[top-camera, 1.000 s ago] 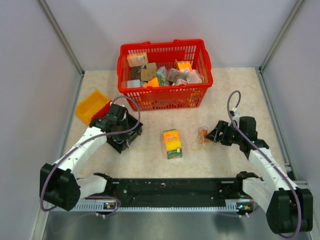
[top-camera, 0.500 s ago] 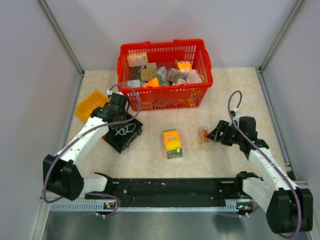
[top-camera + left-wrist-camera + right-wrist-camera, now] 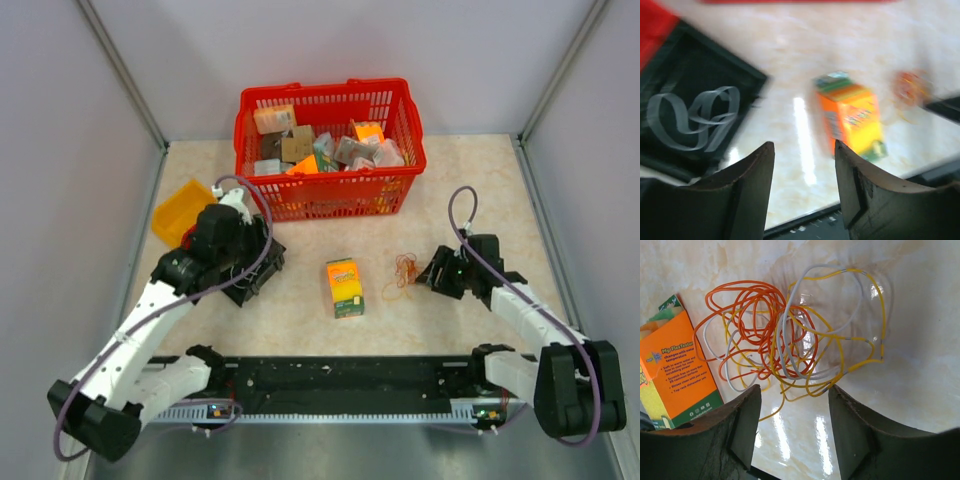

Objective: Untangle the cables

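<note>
Where the arms are bolted: a black rail (image 3: 340, 375) runs along the near edge of the table (image 3: 480, 170), at 6 o'clock in the overhead view.
Left arm: reaches from 7 o'clock toward 10 o'clock, with its wrist above the black tray.
Left gripper (image 3: 802, 147): fingers spread with nothing between them, held off the surface beside the tray.
Right arm: reaches from 5 o'clock toward 3 o'clock, bent low over the table.
Right gripper (image 3: 793, 390): fingers apart and gripping nothing. It sits at 3 o'clock of the cables, with one yellow strand trailing into the gap. Whether a finger touches any wire cannot be told.
Cables (image 3: 790, 340): orange, yellow and white wires in one knotted heap of overlapping loops. They lie flat on the table right of centre, just ahead of the right fingertips.
Box (image 3: 345, 287): orange and yellow-green, lying near the table's middle at 9 o'clock of the cables. It is just beside their outer orange loop.
Black tray (image 3: 700, 60): at 9 o'clock of the box, well apart from it, with a pale loop (image 3: 690, 117) lying inside.
Yellow bin (image 3: 178, 210): at 10 o'clock of the tray, near the left wall.
Red basket (image 3: 325, 88): at 12 o'clock, filled with small packets and cartons.
</note>
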Motion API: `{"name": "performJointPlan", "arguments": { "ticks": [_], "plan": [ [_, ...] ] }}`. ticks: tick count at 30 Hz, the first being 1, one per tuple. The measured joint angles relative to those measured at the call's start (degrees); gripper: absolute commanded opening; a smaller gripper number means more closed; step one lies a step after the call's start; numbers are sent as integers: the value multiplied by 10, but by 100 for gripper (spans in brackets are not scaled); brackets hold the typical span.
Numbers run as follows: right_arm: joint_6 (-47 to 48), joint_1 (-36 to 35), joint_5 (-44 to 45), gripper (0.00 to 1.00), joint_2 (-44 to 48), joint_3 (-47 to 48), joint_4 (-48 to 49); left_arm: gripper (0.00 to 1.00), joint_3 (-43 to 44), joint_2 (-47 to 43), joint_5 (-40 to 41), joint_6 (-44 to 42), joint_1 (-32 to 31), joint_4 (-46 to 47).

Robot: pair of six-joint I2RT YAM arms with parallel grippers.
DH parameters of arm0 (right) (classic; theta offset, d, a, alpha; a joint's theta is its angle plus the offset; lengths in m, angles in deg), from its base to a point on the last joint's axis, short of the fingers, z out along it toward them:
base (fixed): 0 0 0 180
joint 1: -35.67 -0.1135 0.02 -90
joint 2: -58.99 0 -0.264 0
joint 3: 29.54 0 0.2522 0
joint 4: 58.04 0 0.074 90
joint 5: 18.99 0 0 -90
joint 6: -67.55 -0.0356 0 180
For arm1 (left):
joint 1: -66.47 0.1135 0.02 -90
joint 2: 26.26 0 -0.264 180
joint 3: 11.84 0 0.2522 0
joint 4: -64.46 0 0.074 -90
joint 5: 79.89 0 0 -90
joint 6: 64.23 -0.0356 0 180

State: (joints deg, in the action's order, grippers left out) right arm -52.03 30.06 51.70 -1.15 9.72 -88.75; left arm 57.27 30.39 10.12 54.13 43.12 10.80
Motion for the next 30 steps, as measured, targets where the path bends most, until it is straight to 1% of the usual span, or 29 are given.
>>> {"name": "performJointPlan", "arguments": {
  "ticks": [1,2,3,5,6,7,8,9,12,15,17,20,23,26,28,30],
  "plan": [
    [-1,-3,-2,53,-10,0,5,56,-8,-12,-17,9,-19,19],
    [-2,-4,-2,50,-17,0,11,59,-15,-21,-23,20,-55,41],
    [-2,-5,1,44,-23,0,16,64,-18,-19,-29,31,-99,65],
    [0,-6,11,23,-27,1,22,71,-19,16,-38,46,-190,118],
    [4,-6,16,11,-28,2,25,73,-15,42,-41,52,-226,143],
    [5,-6,24,2,-31,9,26,74,-7,76,-43,59,-256,162],
    [5,-6,26,0,-32,9,26,74,3,109,-44,63,-274,175],
    [5,-6,28,0,-33,13,28,73,24,159,-42,65,-294,186],
    [-2,-6,27,0,-23,15,29,65,93,281,-34,63,-329,211],
    [-21,-6,27,0,28,0,28,59,195,401,-2,52,-355,226],
    [-34,-6,28,0,82,-17,24,57,248,457,18,47,-364,231],
    [-47,-7,32,0,148,-28,11,60,306,520,45,48,-369,227],
    [-50,-7,35,0,168,-28,5,64,313,544,56,58,-368,222],
    [-50,-7,37,0,167,-28,-5,67,313,553,66,71,-368,207],
    [-50,-7,37,0,162,-28,-7,68,310,554,73,77,-368,204],
    [-50,-7,37,0,158,-28,-7,65,304,554,79,81,-369,206]
  ]
}}
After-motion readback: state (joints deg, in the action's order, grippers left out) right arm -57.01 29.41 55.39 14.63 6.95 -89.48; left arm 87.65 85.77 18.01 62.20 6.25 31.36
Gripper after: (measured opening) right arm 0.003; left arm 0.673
